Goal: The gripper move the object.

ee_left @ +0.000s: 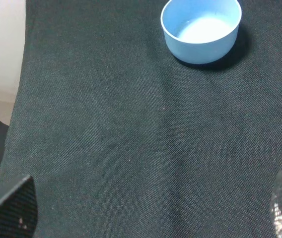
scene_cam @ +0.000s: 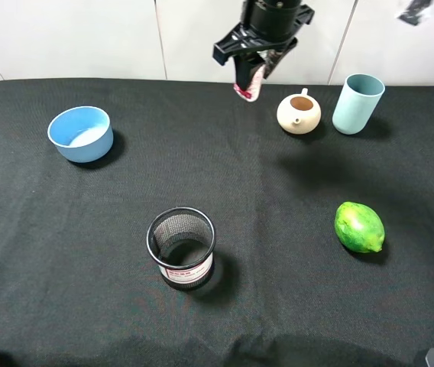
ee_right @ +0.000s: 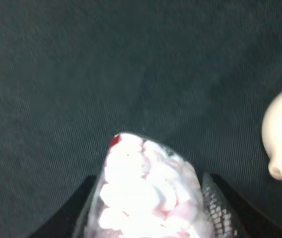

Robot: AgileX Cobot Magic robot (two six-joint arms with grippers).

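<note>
White with red and pink patches, the small plastic bottle (scene_cam: 247, 86) hung from the right gripper (scene_cam: 251, 73) near the far edge of the black cloth surface (scene_cam: 225, 176). It sat just beside the cream teapot (scene_cam: 299, 113) but did not touch it. The jaws were clamped on its sides, and its lower end stuck out beneath them, tilted a little. The shadow cast well forward on the cloth suggested it was held off the surface. In the right wrist view the bottle (ee_right: 148, 188) was a blurred, overexposed shape of white and pale pink, with one small red spot at its far end. The dark fingers (ee_right: 215, 208) pressed it from both sides, and no cap could be made out.

A light teal cup (scene_cam: 357, 104) stood beside the teapot on the side away from the bottle. A blue bowl (scene_cam: 81, 134), a black mesh pen holder (scene_cam: 181, 248) and a green lime (scene_cam: 359, 227) stood well apart from it.

Over bare cloth near the bowl (ee_left: 201, 29), the left gripper (ee_left: 148, 213) held nothing, its jaws wide apart.
</note>
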